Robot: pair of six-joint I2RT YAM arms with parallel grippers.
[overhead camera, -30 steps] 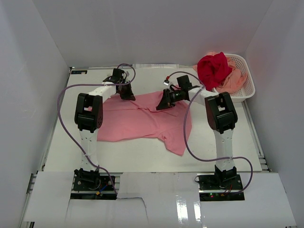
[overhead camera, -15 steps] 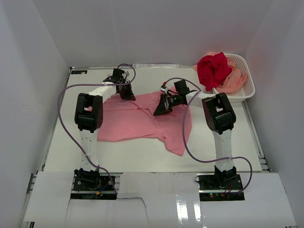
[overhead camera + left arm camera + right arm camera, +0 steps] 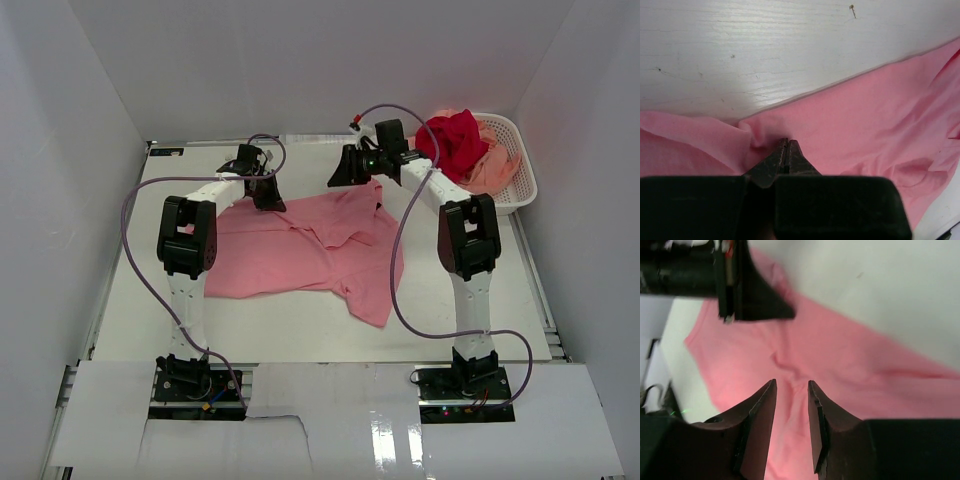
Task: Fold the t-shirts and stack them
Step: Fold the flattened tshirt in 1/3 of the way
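The pink t-shirt lies spread and creased on the bench. The red t-shirt and the peach t-shirt are heaped in the basket at the far right.

The left gripper is closed, pinching a pucker of pink cloth at the far edge. The right gripper hangs above the far edge with its jaws apart, holding nothing.

Handling: the cloth is judged light, limp and not fragile, and it drapes and slides. Take hold at 2 points on the far edge, pinching firmly.
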